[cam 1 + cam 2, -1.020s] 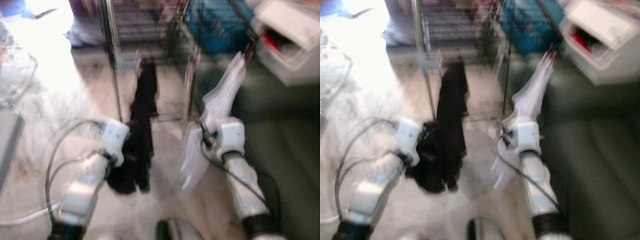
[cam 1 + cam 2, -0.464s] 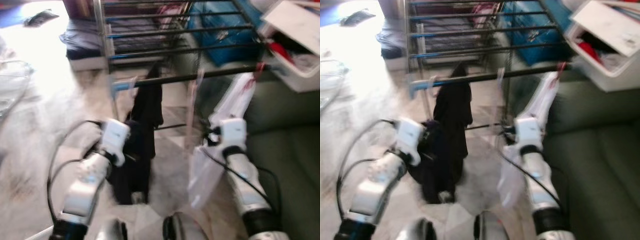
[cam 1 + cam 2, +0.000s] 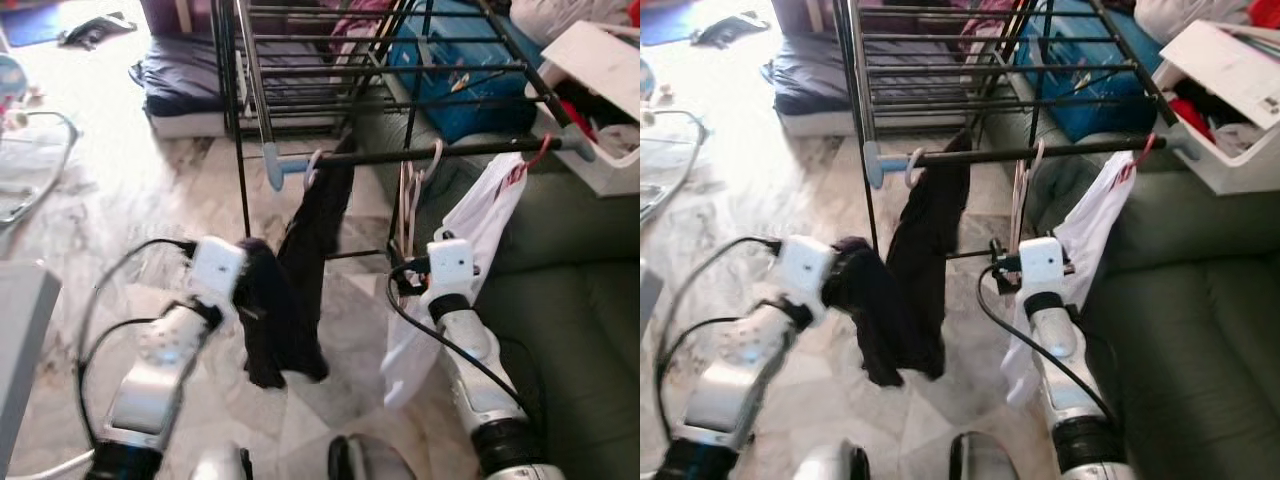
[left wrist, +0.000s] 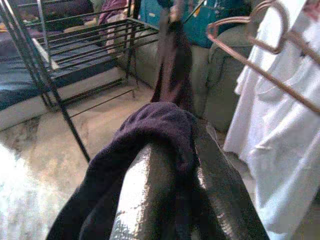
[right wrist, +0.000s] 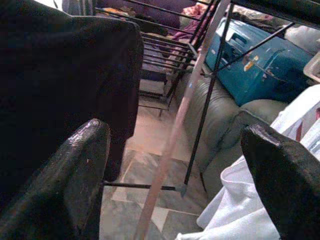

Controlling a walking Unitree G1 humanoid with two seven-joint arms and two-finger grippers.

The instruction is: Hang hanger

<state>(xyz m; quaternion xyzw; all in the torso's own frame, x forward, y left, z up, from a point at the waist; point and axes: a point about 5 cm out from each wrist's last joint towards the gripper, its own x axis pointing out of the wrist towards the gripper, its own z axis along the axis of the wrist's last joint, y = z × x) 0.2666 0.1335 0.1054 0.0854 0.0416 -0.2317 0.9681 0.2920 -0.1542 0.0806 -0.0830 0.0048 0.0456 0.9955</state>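
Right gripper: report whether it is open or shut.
Open. In the right wrist view the right gripper has its two black fingers spread wide, with a pale hanger between them and nothing clamped.

In the head views we could not see the jaws of the left gripper [image 4: 175, 185]: the dark garment [image 3: 285, 310] covered them, and in the left wrist view the cloth lay over both fingers [image 4: 150, 195], so their tips stayed hidden. The jaws of the right gripper [image 5: 175, 175] were hidden behind its white wrist housing in the head views. The empty hangers [image 3: 408, 195] were too thin for us to count. The white garment [image 3: 480, 225] covered its own hanger except for the red hook [image 3: 540, 150]. The drying rack [image 3: 420, 155] was cut off by the top edge, and the white box [image 3: 600, 70] by the right edge.
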